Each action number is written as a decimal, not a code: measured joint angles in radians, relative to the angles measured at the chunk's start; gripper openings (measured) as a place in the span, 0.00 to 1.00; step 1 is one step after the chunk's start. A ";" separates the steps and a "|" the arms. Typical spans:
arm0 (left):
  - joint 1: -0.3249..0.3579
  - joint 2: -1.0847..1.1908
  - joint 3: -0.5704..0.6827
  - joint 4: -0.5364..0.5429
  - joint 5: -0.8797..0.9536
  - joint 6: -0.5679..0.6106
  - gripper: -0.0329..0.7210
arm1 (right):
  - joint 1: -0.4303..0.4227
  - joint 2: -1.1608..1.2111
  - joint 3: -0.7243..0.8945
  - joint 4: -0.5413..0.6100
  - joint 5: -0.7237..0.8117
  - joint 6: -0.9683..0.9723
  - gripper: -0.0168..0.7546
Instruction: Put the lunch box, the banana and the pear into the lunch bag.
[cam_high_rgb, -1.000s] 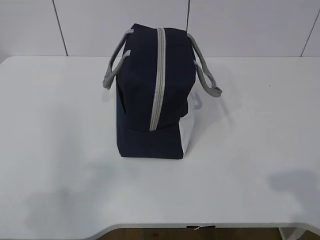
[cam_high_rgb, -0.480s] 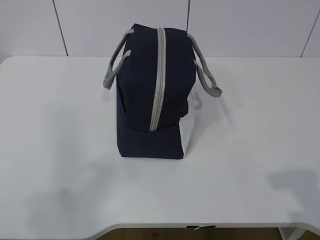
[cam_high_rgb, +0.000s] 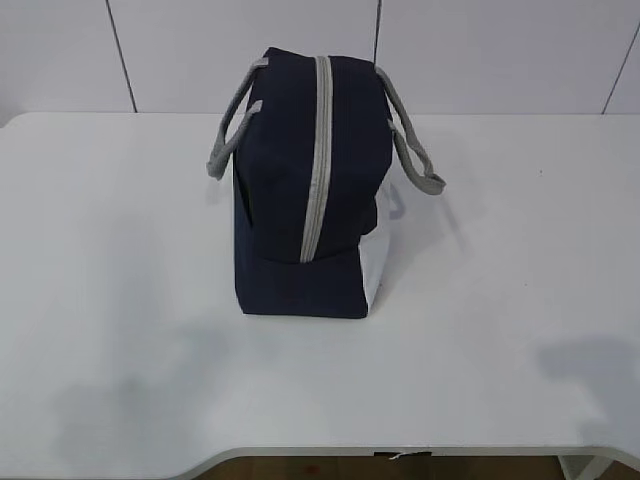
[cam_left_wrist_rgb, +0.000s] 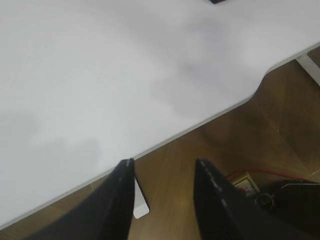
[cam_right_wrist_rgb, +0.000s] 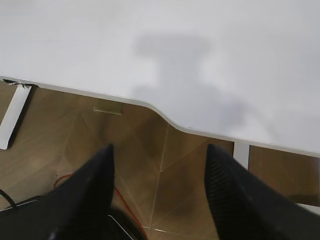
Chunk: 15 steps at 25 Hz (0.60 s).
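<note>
Boxy navy fabric lunch bag (cam_high_rgb: 300, 200)

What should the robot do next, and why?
Probably bring one gripper to the lunch bag's grey zipper strip. The strip looks closed, so nothing can go in yet. Both grippers, left and right, hang empty over the table's near edge.

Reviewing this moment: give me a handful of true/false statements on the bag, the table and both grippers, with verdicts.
1. The lunch bag stands zipped shut. True.
2. A banana lies on the table beside the bag. False: no fruit shows.
3. The left gripper holds the lunch box. False: nothing sits between its fingers.
4. The right gripper is open and empty. True.
5. Both grippers touch the bag. False: both hang at the table's near edge.
</note>
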<state>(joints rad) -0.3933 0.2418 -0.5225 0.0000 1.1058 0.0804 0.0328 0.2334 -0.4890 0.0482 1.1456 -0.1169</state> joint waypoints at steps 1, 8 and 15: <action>0.000 -0.014 0.000 0.000 0.000 0.000 0.44 | 0.000 -0.012 0.000 0.000 0.000 0.000 0.62; 0.120 -0.113 0.000 0.000 0.000 0.000 0.43 | -0.009 -0.098 0.000 0.000 -0.002 0.000 0.62; 0.300 -0.223 0.000 0.000 0.002 -0.001 0.42 | -0.048 -0.189 0.000 0.000 -0.002 0.000 0.62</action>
<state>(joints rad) -0.0937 0.0193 -0.5225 0.0000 1.1076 0.0791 -0.0147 0.0440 -0.4890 0.0482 1.1433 -0.1169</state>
